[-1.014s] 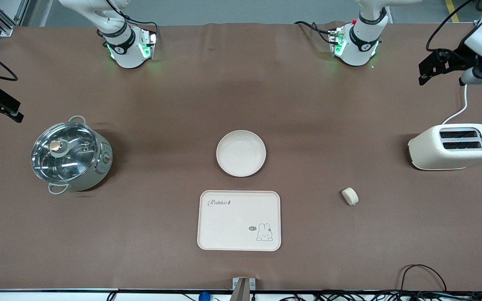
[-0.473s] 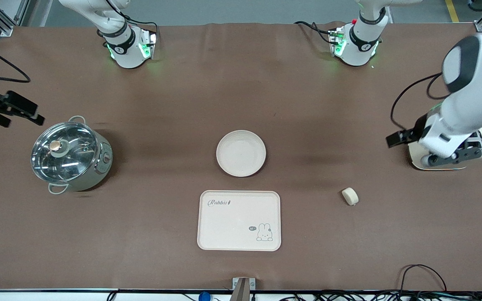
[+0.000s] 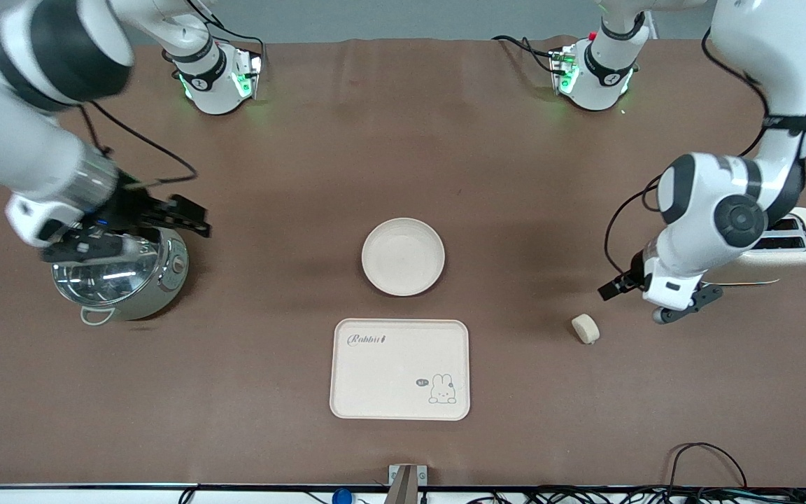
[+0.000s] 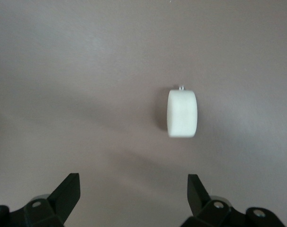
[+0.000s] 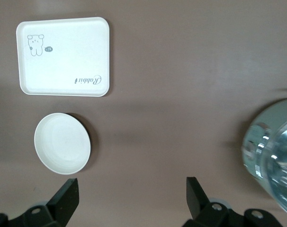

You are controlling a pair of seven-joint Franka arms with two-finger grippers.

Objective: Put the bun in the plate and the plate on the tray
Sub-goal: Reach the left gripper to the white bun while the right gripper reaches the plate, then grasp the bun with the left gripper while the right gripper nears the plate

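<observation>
Front view. The round, shallow cream-white plate (image 3: pixel 403 256) sits empty near the middle of the brown-covered table (image 3: pixel 403 147). The cream rectangular tray (image 3: pixel 400 369) with rounded corners, "Rabbit" script and bunny drawing lies just beside the plate, nearer the camera, the two apart. The small cream-white puck-shaped bun (image 3: pixel 585 328) rests on the bare table toward the left arm's end, well apart from both plate and tray. The left gripper (image 3: pixel 662 302) hangs over the table just beside the bun, between it and the cream two-slot toaster (image 3: pixel 795 245). The right gripper (image 3: pixel 105 241) is over the steel pot with a glass lid (image 3: pixel 119 276) at the right arm's end.

Left wrist view. The bun (image 4: pixel 182 113) lies on its edge on the table, untouched. The left gripper (image 4: pixel 131 194) shows two black fingertips (image 4: pixel 67 191) spread wide, with nothing between them.

Right wrist view. The right gripper (image 5: pixel 131 196) likewise has its fingertips (image 5: pixel 67 196) set wide apart and carries nothing. Below it are the empty plate (image 5: pixel 62 143), the tray (image 5: pixel 64 56) and the rim of the pot's shiny lid (image 5: pixel 273 153).
</observation>
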